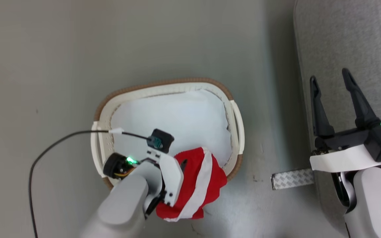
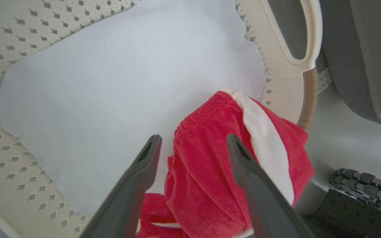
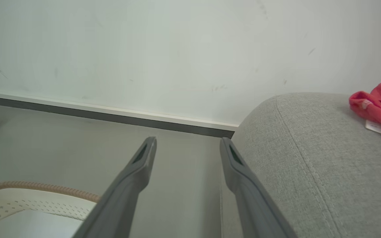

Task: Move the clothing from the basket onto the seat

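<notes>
The clothing (image 1: 200,185), red with a white stripe, hangs over the near right rim of the basket (image 1: 164,86) and partly outside it. My left gripper (image 2: 193,138) reaches down onto it, open, with one finger just off the edge and the other over the red fabric (image 2: 207,165), whose elastic waistband lies just ahead of the tips. A plain white cloth (image 2: 111,86) lines the basket floor. My right gripper (image 1: 331,79) stands open with nothing in it, over the left edge of the seat (image 1: 352,39). In the right wrist view its fingers (image 3: 188,140) point past the seat's rounded corner (image 3: 309,158).
A second red piece of cloth (image 3: 380,102) with a white label lies on the seat. A grey tape strip (image 1: 291,179) is stuck to the floor between basket and seat. A black cable (image 1: 55,142) trails left from my left wrist. A wall with a dark skirting (image 3: 111,115) stands beyond.
</notes>
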Tool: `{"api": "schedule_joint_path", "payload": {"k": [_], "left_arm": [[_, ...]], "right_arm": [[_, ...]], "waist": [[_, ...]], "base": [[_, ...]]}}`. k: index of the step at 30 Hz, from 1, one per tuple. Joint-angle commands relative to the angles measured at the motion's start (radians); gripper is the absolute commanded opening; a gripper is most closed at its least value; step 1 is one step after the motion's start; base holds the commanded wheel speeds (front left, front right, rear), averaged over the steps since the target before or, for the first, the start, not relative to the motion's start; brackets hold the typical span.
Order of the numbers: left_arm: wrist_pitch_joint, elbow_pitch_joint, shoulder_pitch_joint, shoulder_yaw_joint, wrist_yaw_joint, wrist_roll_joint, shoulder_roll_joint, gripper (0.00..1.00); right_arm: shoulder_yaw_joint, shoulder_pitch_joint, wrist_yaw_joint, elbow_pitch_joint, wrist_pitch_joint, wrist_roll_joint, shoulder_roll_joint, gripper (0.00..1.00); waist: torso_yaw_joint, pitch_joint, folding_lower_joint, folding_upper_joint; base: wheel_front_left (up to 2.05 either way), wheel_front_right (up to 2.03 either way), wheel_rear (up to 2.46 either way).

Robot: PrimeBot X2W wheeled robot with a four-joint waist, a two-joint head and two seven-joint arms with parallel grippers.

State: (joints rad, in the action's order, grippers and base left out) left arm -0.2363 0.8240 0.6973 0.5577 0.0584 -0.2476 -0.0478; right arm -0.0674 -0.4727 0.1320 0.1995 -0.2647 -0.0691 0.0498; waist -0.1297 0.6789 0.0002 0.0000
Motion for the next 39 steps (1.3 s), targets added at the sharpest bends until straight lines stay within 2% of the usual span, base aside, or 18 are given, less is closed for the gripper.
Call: {"api": "schedule_joint_path", "payload": {"k": [1, 9, 20, 39], "left_arm": [[0.005, 0.011, 0.026, 0.007, -0.017, -0.020, -0.006, 1.00], [-0.011, 0.052, 0.085, 0.074, -0.066, -0.143, -0.005, 1.00], [-0.009, 0.106, 0.172, 0.144, -0.092, -0.242, -0.005, 1.00], [-0.058, 0.154, 0.237, 0.226, -0.042, -0.388, -0.005, 1.00]], "right_arm": [[-0.001, -0.019, -0.003, -0.009, 0.001, 0.001, 0.001, 1.00], [0.004, -0.045, -0.003, -0.034, 0.001, 0.010, 0.001, 1.00], [0.009, -0.069, -0.003, -0.058, 0.001, 0.018, 0.001, 1.00], [0.014, -0.080, -0.003, -0.048, 0.001, 0.003, 0.001, 1.00]], "waist": [[-0.002, 0.041, -0.0002, 0.0000], [0.004, 0.124, -0.0002, 0.0000], [0.004, 0.205, -0.0002, 0.0000], [0.004, 0.214, -0.0002, 0.0000]], "base": [[0.00, 0.00, 0.00], [0.00, 0.00, 0.00], [0.00, 0.00, 0.00], [0.00, 0.00, 0.00]]}}
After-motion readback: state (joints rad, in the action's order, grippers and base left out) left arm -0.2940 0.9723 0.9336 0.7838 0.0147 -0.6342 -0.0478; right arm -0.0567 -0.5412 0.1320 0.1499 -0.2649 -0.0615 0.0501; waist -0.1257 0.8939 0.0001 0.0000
